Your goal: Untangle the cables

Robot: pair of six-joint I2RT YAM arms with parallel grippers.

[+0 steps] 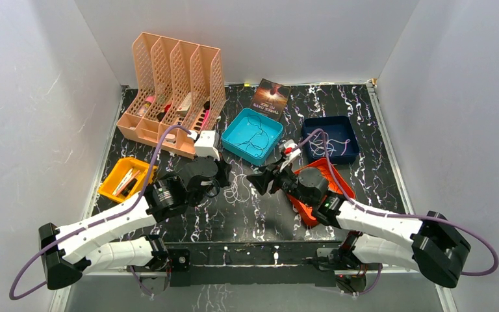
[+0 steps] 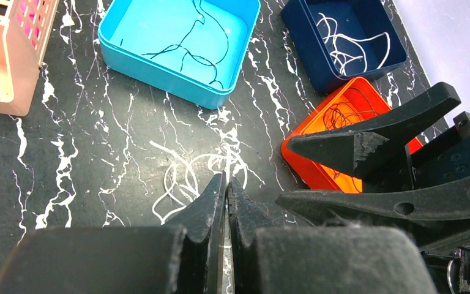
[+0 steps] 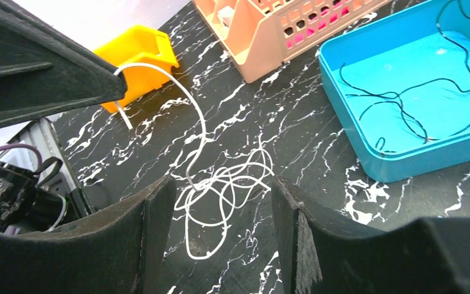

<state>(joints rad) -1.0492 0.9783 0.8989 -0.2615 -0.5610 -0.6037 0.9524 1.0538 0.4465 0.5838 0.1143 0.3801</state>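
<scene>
The top camera hangs high behind the two arm bases [image 1: 162, 257], looking down and forward over the whole table [image 1: 253, 221]. The left wrist camera rides low and close, facing the far right corner; the right wrist one, just as close, faces far left. All three (the top one from well off) share the white cable [image 3: 226, 184] and the blue tray [image 3: 404, 162].

The left arm [image 1: 107, 224] and right arm [image 1: 380, 224] have white shells, black joints, purple cables [image 1: 158, 151]; fingers [image 2: 202, 211] are black, tapered.
</scene>
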